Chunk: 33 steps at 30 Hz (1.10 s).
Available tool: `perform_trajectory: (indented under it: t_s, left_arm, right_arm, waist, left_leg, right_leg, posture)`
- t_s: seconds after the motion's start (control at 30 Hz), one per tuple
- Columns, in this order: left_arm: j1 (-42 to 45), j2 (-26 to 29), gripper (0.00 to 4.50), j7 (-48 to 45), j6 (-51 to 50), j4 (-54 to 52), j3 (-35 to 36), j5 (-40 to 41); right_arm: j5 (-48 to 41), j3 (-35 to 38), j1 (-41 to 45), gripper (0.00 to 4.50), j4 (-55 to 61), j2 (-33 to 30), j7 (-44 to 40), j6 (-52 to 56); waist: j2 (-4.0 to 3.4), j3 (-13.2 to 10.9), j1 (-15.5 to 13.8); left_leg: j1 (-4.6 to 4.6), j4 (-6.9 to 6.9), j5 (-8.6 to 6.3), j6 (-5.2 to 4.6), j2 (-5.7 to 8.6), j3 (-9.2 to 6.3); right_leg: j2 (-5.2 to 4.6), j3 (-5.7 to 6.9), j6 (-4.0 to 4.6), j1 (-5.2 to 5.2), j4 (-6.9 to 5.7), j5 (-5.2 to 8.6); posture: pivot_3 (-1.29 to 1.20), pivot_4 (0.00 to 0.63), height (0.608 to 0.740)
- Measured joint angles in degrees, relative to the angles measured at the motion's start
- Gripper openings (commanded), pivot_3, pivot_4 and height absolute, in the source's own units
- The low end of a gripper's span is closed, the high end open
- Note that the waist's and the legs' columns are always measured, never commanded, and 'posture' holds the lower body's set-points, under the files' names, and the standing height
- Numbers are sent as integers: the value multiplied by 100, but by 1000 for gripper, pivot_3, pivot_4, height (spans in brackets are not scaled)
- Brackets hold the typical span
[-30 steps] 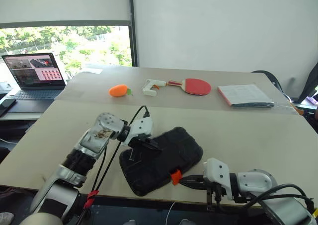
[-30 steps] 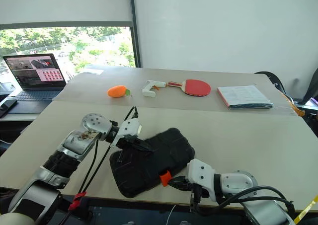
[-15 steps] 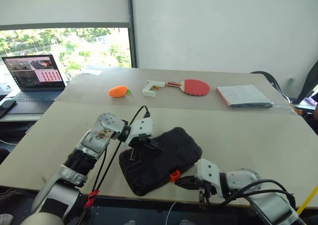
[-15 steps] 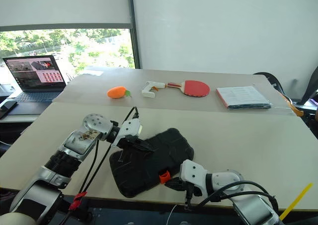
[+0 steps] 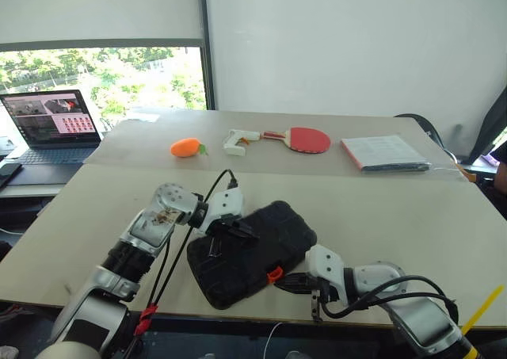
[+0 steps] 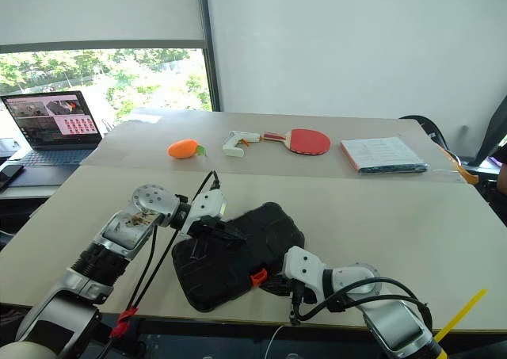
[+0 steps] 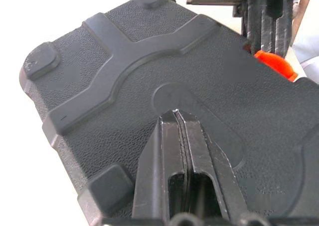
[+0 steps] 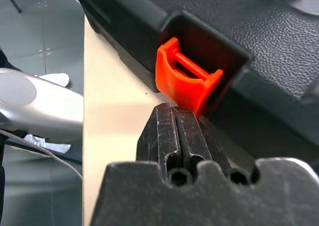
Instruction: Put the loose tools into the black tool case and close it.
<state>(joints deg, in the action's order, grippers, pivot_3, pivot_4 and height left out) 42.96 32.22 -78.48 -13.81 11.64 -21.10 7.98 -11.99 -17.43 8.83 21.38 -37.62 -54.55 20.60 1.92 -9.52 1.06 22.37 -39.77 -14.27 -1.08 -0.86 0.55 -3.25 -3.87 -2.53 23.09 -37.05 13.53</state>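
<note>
The black tool case (image 5: 249, 252) lies closed, textured, its orange latch (image 8: 187, 81) sticking out.

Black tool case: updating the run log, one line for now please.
flat black plastic tool case: lid down | left gripper: shut, on lid | right gripper: shut, at orange latch

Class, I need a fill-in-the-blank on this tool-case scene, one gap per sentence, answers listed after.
1. The black case lies with its lid ____.
2. The left gripper rests shut on the case's ____.
3. The shut right gripper points at the case's ____ latch.
4. On the far table, the white glue gun lies beside a red ____.

Answers: closed; lid; orange; paddle
</note>
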Motion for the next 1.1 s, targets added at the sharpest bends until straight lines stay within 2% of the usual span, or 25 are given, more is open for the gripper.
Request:
perform_trajectory:
  t_s: [0.3,0.4,0.43,0.5,0.53,0.57,0.7,0.83,0.87,0.9,1.1]
  left_arm:
    - [-42,-47,30,90,26,55,18,0]
    - [-65,-55,30,88,6,58,80,41]
    - [-80,-28,271,80,-32,55,117,69]
    - [-102,173,711,-26,-290,36,280,245]
    - [-122,308,905,-97,-410,51,376,316]
    - [-156,522,1399,-188,-641,43,508,430]
    - [-487,1569,2676,-603,-1516,-167,1276,1061]
    - [-993,2623,4276,-865,-2017,-637,2152,1513]
    - [-1158,2776,4500,-876,-2094,-743,2366,1613]
    - [-1329,2905,4500,-902,-2166,-846,2510,1702]
    - [-2383,3388,4500,-760,-2906,-1422,3702,2313]
  right_arm:
    - [27,-70,143,0,-186,83,-7,106]
    - [-234,283,20,0,261,-222,-79,278]
    - [-343,464,-54,0,455,-345,-123,350]
    - [-851,984,-319,597,911,-669,-236,718]
    - [-1023,1192,-412,743,1019,-778,-278,851]
    - [-1296,1520,-588,1190,1155,-943,-342,1047]
    - [-2077,2956,-1079,2467,1250,-1677,-808,1472]
    - [-2494,4122,-1095,3946,739,-2239,-1316,1611]
    - [-2558,4222,-1013,4268,599,-2317,-1414,1632]
    - [-2622,4327,-995,4455,490,-2402,-1510,1645]
    - [-3002,4474,-741,4455,-20,-2744,-1978,1871]
  waist:
    - [-12,13,1]
    - [-14,14,-14]
    - [-14,14,-12]
    - [-13,13,10]
    - [-13,13,29]
    - [-13,11,54]
    - [-9,-7,115]
    - [-3,-15,113]
    - [-3,-16,105]
    - [-4,-18,106]
    - [9,-31,45]
  left_leg:
    - [-10,0,0,0,-1,0]
    - [-7,1,0,0,0,-3]
    - [-6,5,0,0,0,-9]
    - [-2,12,-1,-1,-3,-28]
    - [-2,17,-2,-2,-6,-33]
    - [2,21,-2,-2,-6,-36]
    - [7,47,-2,-2,-5,-39]
    - [2,76,-2,-2,-5,-36]
    - [-4,76,-2,-2,-4,-35]
    - [-2,80,-2,-2,-7,-33]
    - [19,83,-2,-1,-10,-33]
  right_leg:
    - [2,-6,-30,-7,0,21]
    - [0,-7,-30,-5,1,21]
    - [0,-7,-30,-4,2,22]
    - [2,-6,-24,4,2,25]
    - [4,-7,-20,6,2,25]
    - [5,-7,-18,12,2,27]
    - [2,-5,-12,25,9,30]
    - [-16,-5,-10,21,32,29]
    - [-18,-4,-9,17,33,30]
    - [-21,-5,-8,19,36,31]
    - [-23,-2,-3,43,38,32]
  posture:
    - [0,150,740]
    - [0,150,740]
    - [0,150,740]
    - [0,150,740]
    - [0,150,740]
    - [0,150,740]
    - [0,150,740]
    - [0,150,740]
    - [0,150,740]
    - [0,150,740]
    - [0,150,740]
